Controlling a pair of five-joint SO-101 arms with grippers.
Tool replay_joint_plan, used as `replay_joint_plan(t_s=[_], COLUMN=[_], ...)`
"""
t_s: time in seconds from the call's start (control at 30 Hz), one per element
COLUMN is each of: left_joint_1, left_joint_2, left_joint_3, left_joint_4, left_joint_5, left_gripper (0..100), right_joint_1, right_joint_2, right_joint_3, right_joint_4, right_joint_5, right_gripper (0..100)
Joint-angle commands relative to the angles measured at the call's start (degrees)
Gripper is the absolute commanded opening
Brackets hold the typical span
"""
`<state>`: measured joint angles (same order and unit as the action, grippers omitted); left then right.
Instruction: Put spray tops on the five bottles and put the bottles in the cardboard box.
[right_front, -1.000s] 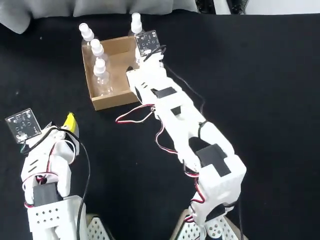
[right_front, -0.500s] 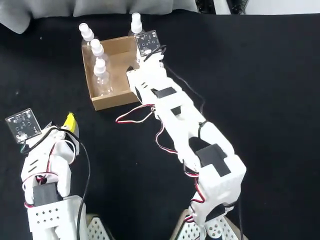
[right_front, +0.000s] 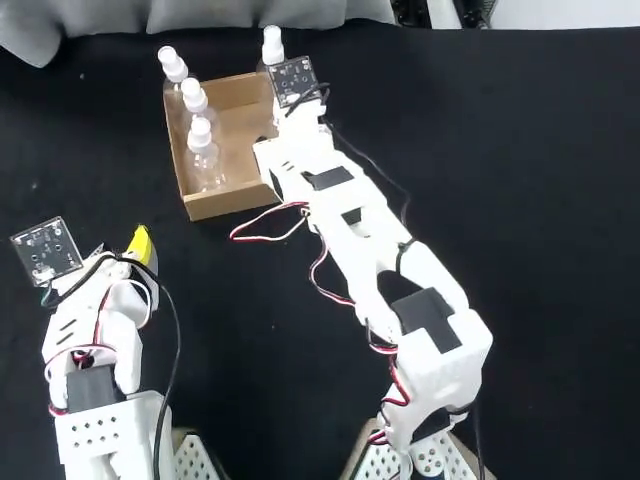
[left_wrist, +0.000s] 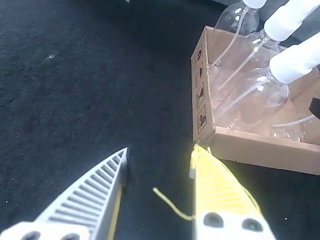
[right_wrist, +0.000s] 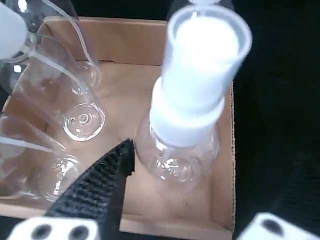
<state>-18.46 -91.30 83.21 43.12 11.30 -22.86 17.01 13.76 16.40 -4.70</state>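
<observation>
The cardboard box (right_front: 232, 198) stands at the back of the black table. Three clear bottles with white spray tops (right_front: 200, 135) stand along its left side. A fourth bottle (right_wrist: 192, 100) stands upright in the box's far right corner, its base on the box floor (right_wrist: 125, 107). My right gripper (right_wrist: 180, 155) is open around a fifth bottle nearer to me, the black finger (right_wrist: 100, 190) just beside its body. My left gripper (left_wrist: 160, 150) is open and holds nothing, low over the cloth near the box's front left corner (left_wrist: 202, 135).
The right arm (right_front: 350, 230) stretches diagonally across the middle of the table to the box. The left arm (right_front: 95, 320) sits folded at the front left. Grey cloth (right_front: 100, 20) lies along the back edge. Black tabletop spreads to the right.
The right arm's wrist has shifted slightly. The bottle at the box's far right corner and the left arm have stayed put.
</observation>
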Motion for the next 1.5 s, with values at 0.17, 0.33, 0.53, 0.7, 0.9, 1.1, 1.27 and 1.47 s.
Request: replay_joint_plan(t_s=[0.17,0.33,0.53,0.7,0.9,1.1,1.27,1.47], left_joint_1=[-0.1,-0.1,-0.2,-0.1,0.0,0.0,-0.4,-0.6], left_joint_2=[-0.6,-0.6,-0.6,-0.6,-0.6,-0.6,-0.6,-0.6], left_joint_3=[-0.2,-0.2,-0.2,-0.2,-0.2,-0.2,-0.1,1.1], left_joint_4=[-1.5,-1.5,-1.5,-1.5,-1.5,-1.5,-1.5,-3.3], left_joint_5=[-0.4,-0.4,-0.4,-0.4,-0.4,-0.4,-0.4,-0.4], left_gripper=[18,18,18,18,18,18,18,18], right_joint_1=[0.3,-0.8,-0.7,-0.6,-0.4,-0.7,-1.1,-1.1], right_joint_2=[-5.5,-11.3,-15.8,-20.6,-26.8,-31.1,-34.1,-42.2], right_joint_3=[-3.1,-3.1,-3.1,-3.1,-3.1,-3.0,-0.7,6.8], right_joint_4=[5.6,12.9,19.4,26.5,35.3,38.5,38.4,38.5], right_joint_5=[0.1,-0.3,-0.4,-0.4,-0.4,-0.4,0.1,0.1], right_gripper=[41.7,41.6,41.5,41.4,41.3,22.6,16.7,16.6])
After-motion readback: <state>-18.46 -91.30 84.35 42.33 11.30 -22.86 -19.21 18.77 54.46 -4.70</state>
